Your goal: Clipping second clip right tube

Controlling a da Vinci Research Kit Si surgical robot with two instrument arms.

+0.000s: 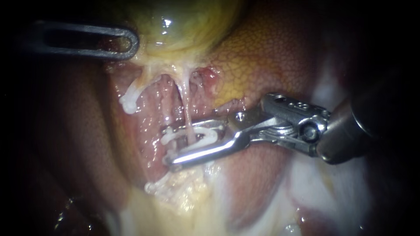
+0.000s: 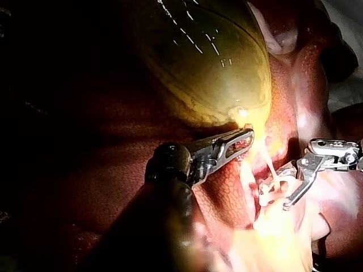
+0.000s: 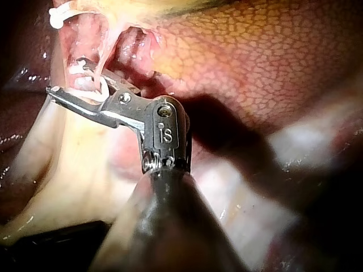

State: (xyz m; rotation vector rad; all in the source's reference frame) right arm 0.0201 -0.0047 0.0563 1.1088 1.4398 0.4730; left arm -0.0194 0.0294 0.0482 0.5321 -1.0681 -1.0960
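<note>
Clipping well needs the right tube (image 1: 187, 111), running 12 to 6 o'clock at centre, fully inside the white clip (image 1: 205, 135). Right instrument (image 1: 166, 147) enters from 3 o'clock, hand part-spread, pinching that open clip astride the tube. My call: confirm both tips pass beyond the tube, stay perpendicular, keep off the liver (image 1: 271, 57), then squeeze steadily.

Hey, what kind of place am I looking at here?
Probably a surgical practice bench, seen close up: a yellow-green gallbladder lies against mottled liver, the left instrument grips the gallbladder, and the right instrument holds a white clip around a thin tube.
</note>
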